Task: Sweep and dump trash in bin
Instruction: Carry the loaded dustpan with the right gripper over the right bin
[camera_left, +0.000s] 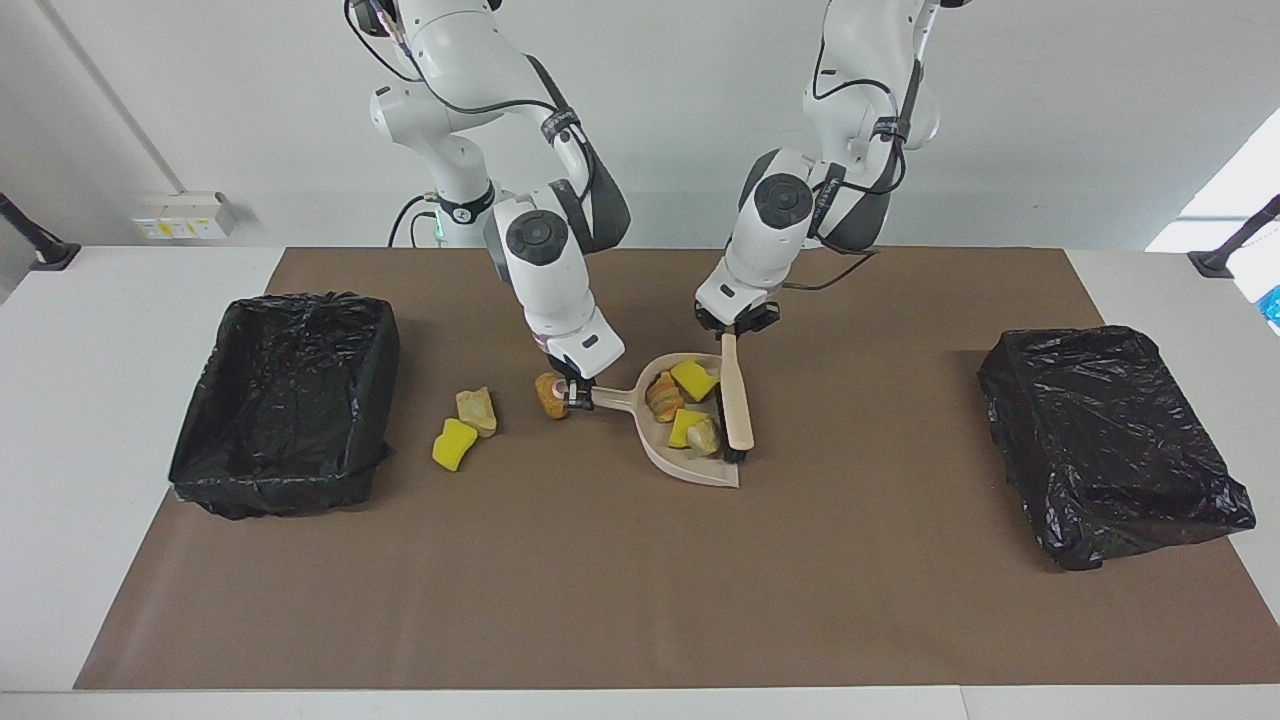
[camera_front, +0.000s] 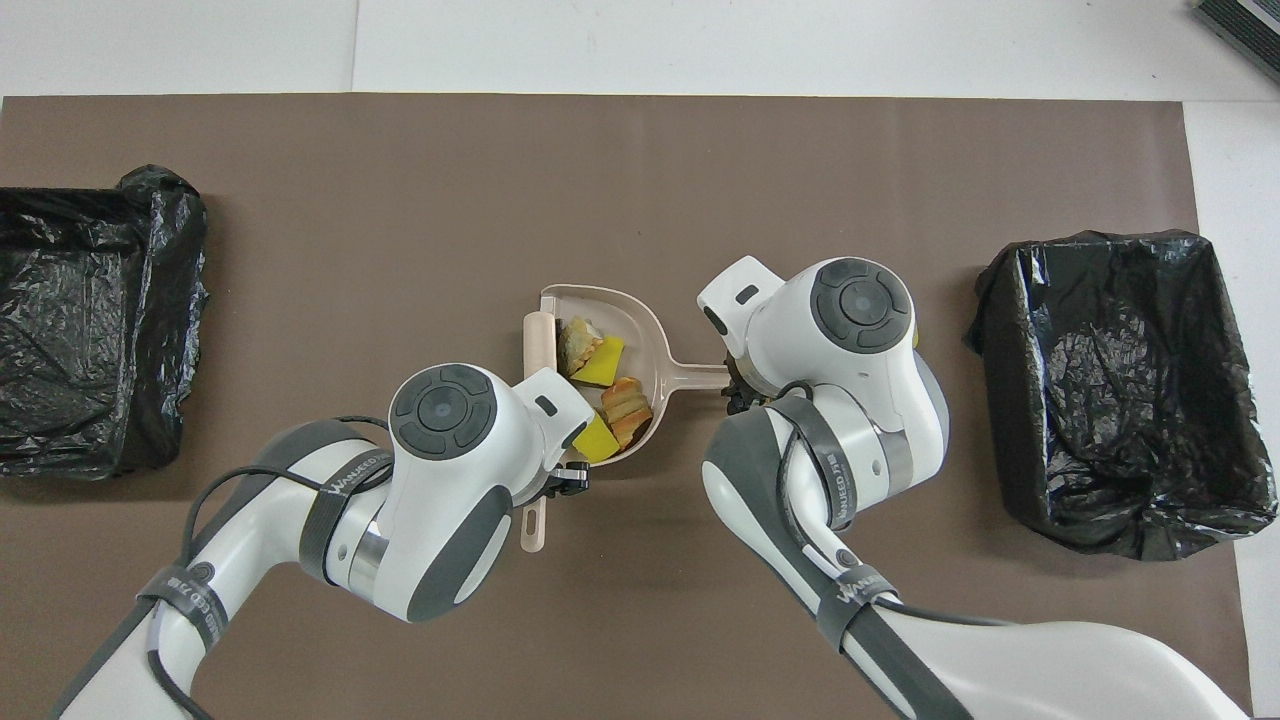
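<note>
The left gripper (camera_left: 735, 335), fingers clamped on the brush (camera_left: 737, 405), sets it lengthwise across the dustpan (camera_left: 690, 470) mouth, while the right gripper (camera_left: 575, 395) grips the pan's handle, trash (camera_left: 685, 400) penned inside.

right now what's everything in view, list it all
dustpan: 1, beige, mid mat
brush: 1, beige with black bristles, at the dustpan's mouth
trash in the dustpan: 4 chunks, yellow, orange-brown, tan
trash on the mat: 3 chunks, yellow, tan, orange-brown, toward the right arm's end
bins: 2, black-lined, one at each end
mat: 1, brown, on a white table
left gripper: shut on the brush
right gripper: shut on the dustpan's handle
</note>
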